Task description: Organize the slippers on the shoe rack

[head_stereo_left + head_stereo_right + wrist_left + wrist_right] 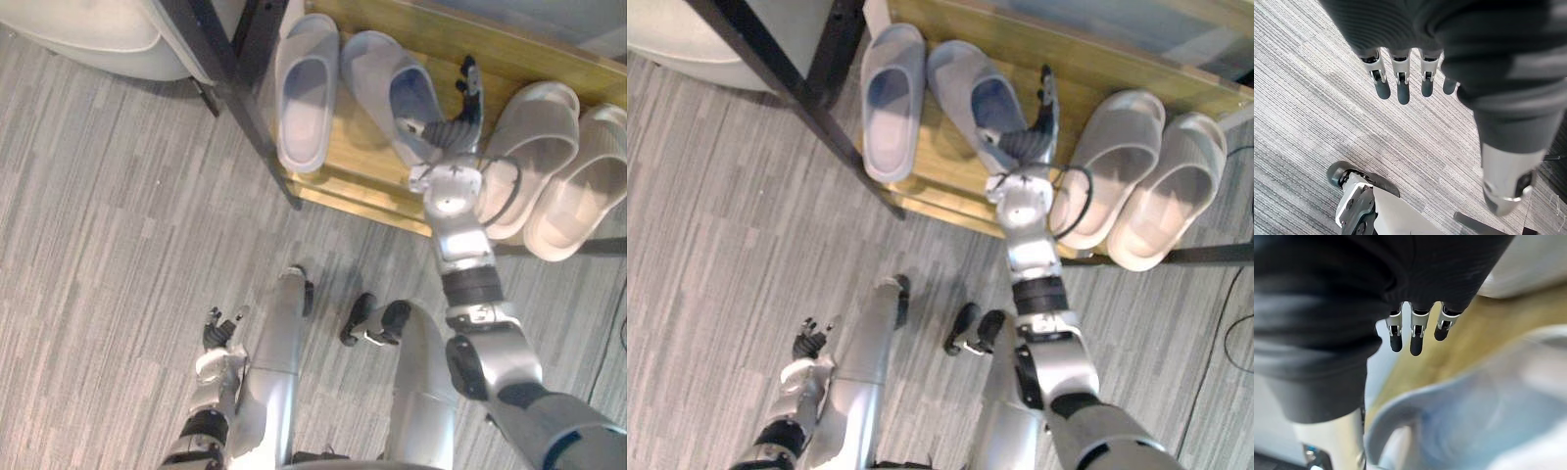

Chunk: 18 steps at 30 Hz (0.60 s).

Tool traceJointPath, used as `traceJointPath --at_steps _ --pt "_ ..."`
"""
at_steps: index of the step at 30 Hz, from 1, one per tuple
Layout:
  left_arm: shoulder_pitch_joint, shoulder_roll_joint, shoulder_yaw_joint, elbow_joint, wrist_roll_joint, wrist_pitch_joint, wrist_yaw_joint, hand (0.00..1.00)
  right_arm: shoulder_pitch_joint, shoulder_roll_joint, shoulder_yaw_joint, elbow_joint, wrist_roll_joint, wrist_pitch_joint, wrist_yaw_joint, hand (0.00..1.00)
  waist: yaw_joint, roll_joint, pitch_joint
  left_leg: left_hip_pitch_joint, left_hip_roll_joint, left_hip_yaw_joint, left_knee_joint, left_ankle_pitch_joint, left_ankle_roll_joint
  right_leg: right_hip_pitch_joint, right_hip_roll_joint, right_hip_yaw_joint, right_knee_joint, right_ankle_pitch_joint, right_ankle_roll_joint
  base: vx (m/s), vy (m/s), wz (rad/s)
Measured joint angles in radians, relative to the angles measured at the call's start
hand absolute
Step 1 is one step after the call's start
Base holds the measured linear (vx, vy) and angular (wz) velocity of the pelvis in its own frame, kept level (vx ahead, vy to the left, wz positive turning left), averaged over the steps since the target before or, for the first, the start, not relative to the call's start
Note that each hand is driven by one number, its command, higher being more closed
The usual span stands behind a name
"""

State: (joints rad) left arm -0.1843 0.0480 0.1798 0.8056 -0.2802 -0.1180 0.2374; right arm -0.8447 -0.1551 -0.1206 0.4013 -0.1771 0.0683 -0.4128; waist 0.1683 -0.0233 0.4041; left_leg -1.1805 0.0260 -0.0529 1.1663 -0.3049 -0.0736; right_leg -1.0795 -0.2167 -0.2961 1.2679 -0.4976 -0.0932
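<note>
Right now the shoe rack point(364, 147) spans 12 to 2 o'clock in the head view, w/ four slippers on its wooden shelf. The straight blue slipper point(306, 88) sits at 12 and lies square to the front edge. Its mate, the skewed blue slipper point(392, 83), is just beside it toward 1. Their toes nearly meet but the heels splay apart, so that one is prob. the job in hand. The beige pair point(549, 162) lies side by side at 2, parallel and looking tidy enough. The right hand point(453, 125) reaches up from 5 o'clock to the skewed slipper's heel, on the side facing the beige pair. Its fingers point(1418, 335) are straight and holding nothing, stretched over the blue rim. Can't tell if the thumb touches. That outer-side placement suits a nudge of the heel toward 9, to bring it parallel w/ its mate. The left hand point(220, 333) hangs at 7 o'clock over the carpet point(98, 245), fingers relaxed and empty, prob. just kept clear.
</note>
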Motion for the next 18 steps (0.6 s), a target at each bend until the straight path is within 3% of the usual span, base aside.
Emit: traceJointPath --at_steps 4,10,18 --pt "0.000 0.000 0.004 0.002 0.000 0.001 0.000 0.00 0.015 0.001 -0.035 0.001 0.073 -0.031 0.001 0.00 0.000 0.000 0.000 0.001 0.000 0.000 0.000 0.000 0.000 0.001 0.001 0.000 -0.001 0.000 0.000 -0.02 0.012 0.00" --pt "-0.001 -0.005 0.030 0.013 0.000 0.001 -0.001 0.00 0.042 0.031 -0.069 0.009 0.129 -0.032 0.011 0.00 -0.006 0.000 0.000 0.015 0.002 -0.001 -0.001 0.000 0.000 0.016 0.004 0.000 -0.005 0.000 0.000 -0.04 0.024 -0.01" --pt "-0.002 -0.008 0.040 0.014 0.001 0.014 -0.002 0.00 0.066 0.088 -0.019 0.010 0.287 -0.091 0.060 0.00 -0.007 0.000 0.000 0.026 0.011 0.003 -0.007 -0.001 0.000 0.025 0.013 0.003 -0.015 0.005 0.002 -0.03 0.022 -0.03"
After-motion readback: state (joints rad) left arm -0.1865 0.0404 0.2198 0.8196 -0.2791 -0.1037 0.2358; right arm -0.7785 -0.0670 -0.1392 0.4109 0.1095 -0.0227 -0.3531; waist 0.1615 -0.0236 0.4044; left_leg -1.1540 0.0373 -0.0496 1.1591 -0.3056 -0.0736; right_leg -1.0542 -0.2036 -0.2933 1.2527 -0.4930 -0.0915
